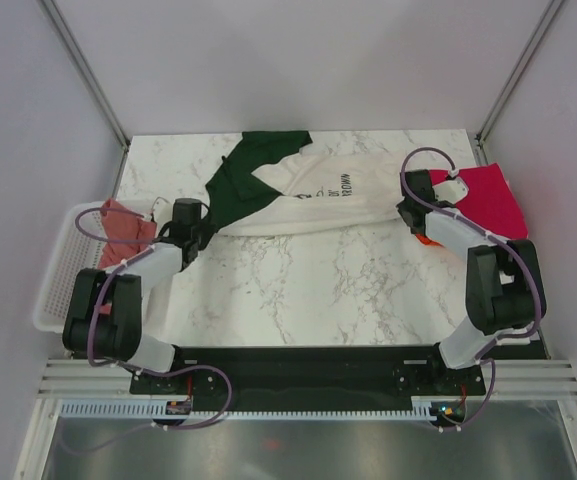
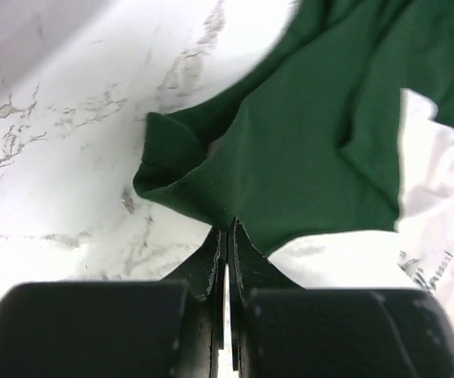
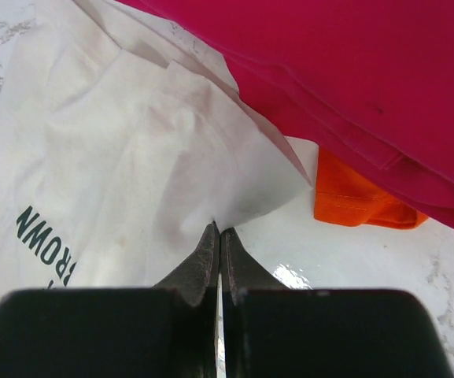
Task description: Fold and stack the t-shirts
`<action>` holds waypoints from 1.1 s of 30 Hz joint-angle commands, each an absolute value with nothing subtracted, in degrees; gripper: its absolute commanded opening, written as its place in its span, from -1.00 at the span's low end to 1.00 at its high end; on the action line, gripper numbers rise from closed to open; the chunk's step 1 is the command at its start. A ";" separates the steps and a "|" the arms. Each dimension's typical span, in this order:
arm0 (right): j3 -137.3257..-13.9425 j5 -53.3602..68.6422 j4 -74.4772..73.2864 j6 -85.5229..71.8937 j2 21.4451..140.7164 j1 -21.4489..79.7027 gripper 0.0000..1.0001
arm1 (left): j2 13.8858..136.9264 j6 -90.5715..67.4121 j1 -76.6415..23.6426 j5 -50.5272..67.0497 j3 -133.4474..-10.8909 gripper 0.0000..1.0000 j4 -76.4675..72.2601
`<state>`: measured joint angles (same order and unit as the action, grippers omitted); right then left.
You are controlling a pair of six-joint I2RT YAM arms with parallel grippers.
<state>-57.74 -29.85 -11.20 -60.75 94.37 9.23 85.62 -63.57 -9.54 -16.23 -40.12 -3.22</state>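
A cream t-shirt (image 1: 318,195) with dark green sleeves and black print lies crumpled across the back of the marble table. My left gripper (image 1: 190,232) is shut on the edge of its dark green sleeve (image 2: 289,150) at the left end. My right gripper (image 1: 415,215) is shut on the cream hem (image 3: 195,157) at the right end. A magenta t-shirt (image 1: 488,200) lies at the right on top of an orange one (image 3: 360,201). A salmon-pink t-shirt (image 1: 126,228) sits in the basket at the left.
A white plastic lattice basket (image 1: 53,290) stands off the table's left edge. The grey enclosure walls and metal posts (image 1: 88,70) close in the back and sides. Bare marble (image 1: 318,290) stretches between the shirt and the arm bases.
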 commanded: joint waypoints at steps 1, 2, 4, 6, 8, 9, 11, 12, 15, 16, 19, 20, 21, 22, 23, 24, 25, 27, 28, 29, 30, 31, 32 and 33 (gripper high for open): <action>-61.61 -32.35 -17.75 -58.19 90.36 9.14 -1.00 | 75.45 -57.40 -9.32 -20.39 -43.33 -0.96 3.59; -61.18 -32.08 -18.28 -57.92 89.48 9.31 -1.00 | 73.84 -56.78 -9.40 -20.65 -42.90 -0.96 4.39; -58.20 -31.56 -19.68 -58.01 86.67 9.40 -1.00 | 70.33 -55.99 -9.32 -21.70 -40.26 -0.96 6.06; -53.91 -30.77 -21.00 -58.18 83.68 9.41 -0.93 | 66.11 -55.64 -9.32 -22.67 -37.11 -0.96 7.03; -50.64 -29.71 -21.36 -58.54 80.96 9.40 -0.83 | 63.04 -55.20 -9.32 -22.94 -35.17 -0.96 7.82; -47.58 -29.53 -21.62 -58.54 79.99 9.40 -0.78 | 62.15 -55.11 -9.32 -23.03 -33.24 -0.96 8.00; -44.84 -29.53 -21.53 -58.10 77.10 9.40 -0.48 | 59.78 -55.11 -9.32 -22.59 -30.52 -0.96 8.09; -42.74 -29.62 -21.53 -57.83 76.21 9.32 -0.34 | 59.07 -55.02 -9.32 -22.41 -29.63 -0.96 8.09; -39.48 -31.11 -21.27 -57.22 72.87 9.40 0.16 | 57.49 -55.28 -9.32 -22.41 -27.07 -0.96 7.91; -38.85 -31.03 -20.75 -56.78 72.25 9.40 0.18 | 57.39 -55.20 -9.32 -22.15 -26.64 -0.96 7.82; -37.88 -29.89 -20.13 -56.07 70.58 9.40 0.20 | 57.39 -54.76 -9.32 -21.80 -25.93 -0.96 7.47; -37.71 -29.19 -20.13 -55.99 69.97 9.40 0.20 | 57.39 -54.58 -9.32 -21.80 -25.93 -0.96 7.21; -37.36 -27.70 -19.78 -56.07 69.79 9.40 0.20 | 57.57 -54.49 -9.32 -21.80 -25.93 -0.96 7.29; -37.18 -26.90 -19.78 -56.25 69.61 9.40 0.21 | 57.74 -54.49 -9.32 -21.71 -25.93 -0.96 7.38; -37.00 -26.02 -19.86 -56.42 69.09 9.49 0.22 | 57.74 -54.41 -9.32 -21.80 -25.93 -0.96 7.38; -36.39 -24.80 -20.04 -56.77 68.65 9.49 0.22 | 57.83 -54.40 -9.32 -21.80 -25.84 -0.96 7.21; -35.95 -24.44 -20.21 -57.65 68.03 9.49 0.22 | 57.75 -54.32 -9.32 -21.97 -25.84 -0.96 7.21; -34.55 -23.39 -20.30 -58.53 66.01 9.49 0.23 | 57.92 -53.97 -9.32 -22.15 -25.84 -0.96 7.21; -34.02 -22.51 -20.30 -59.32 65.40 9.67 0.23 | 57.83 -53.88 -9.32 -22.24 -25.84 -0.96 7.12; -33.58 -21.98 -20.39 -59.76 64.52 9.67 0.22 | 57.75 -53.79 -9.32 -22.32 -25.84 -0.96 7.12; -32.79 -21.62 -20.22 -60.20 64.34 9.75 0.22 | 57.74 -53.79 -9.32 -22.32 -25.84 -0.96 7.12; -32.52 -21.01 -20.21 -60.55 64.25 9.76 0.22 | 57.74 -53.70 -9.32 -22.32 -25.93 -0.96 7.03; -32.17 -20.66 -19.95 -61.25 64.51 9.76 0.21 | 57.83 -53.79 -9.32 -22.24 -25.93 -0.96 7.03; -31.56 -20.39 -19.26 -61.43 64.86 9.76 0.21 | 57.83 -53.79 -9.32 -22.24 -25.93 -0.96 6.94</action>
<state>-32.80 -22.48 -20.49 -59.11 65.17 9.54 58.59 -56.12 -9.61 -19.55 -25.85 8.40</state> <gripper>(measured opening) 0.607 0.027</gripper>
